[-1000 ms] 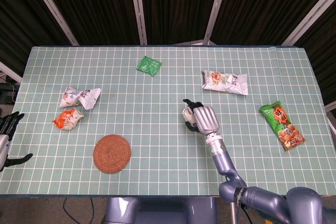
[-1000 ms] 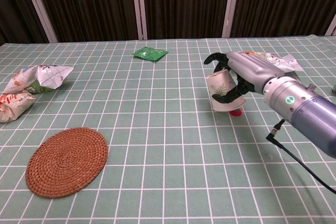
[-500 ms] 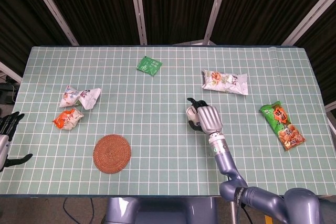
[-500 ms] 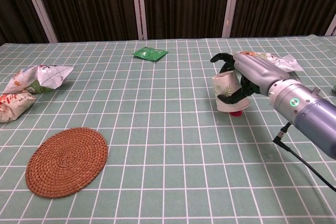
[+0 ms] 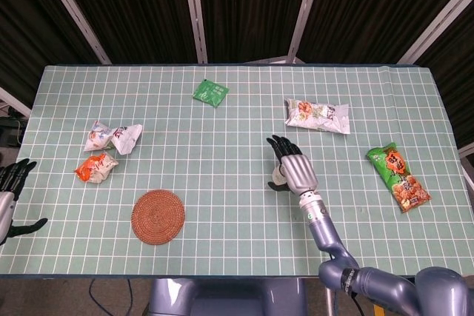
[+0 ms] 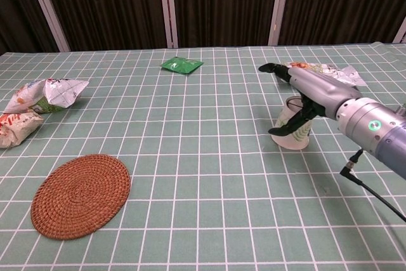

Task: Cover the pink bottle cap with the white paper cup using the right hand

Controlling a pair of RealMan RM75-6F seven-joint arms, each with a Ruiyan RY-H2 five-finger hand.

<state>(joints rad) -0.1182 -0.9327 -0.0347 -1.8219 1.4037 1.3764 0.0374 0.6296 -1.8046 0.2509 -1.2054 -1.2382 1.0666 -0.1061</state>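
Under white paper cup (image 6: 293, 133) (cap hidden)

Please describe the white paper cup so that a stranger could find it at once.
On the green checked table, look right of centre, below the right hand. The white paper cup stands there upside down, the only cup among flat snack packets.

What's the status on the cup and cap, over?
Right hand open, fingers spread over the white paper cup. Cup upside down on the table; pink cap not visible. Left hand open at the table edge. Nothing in the way.
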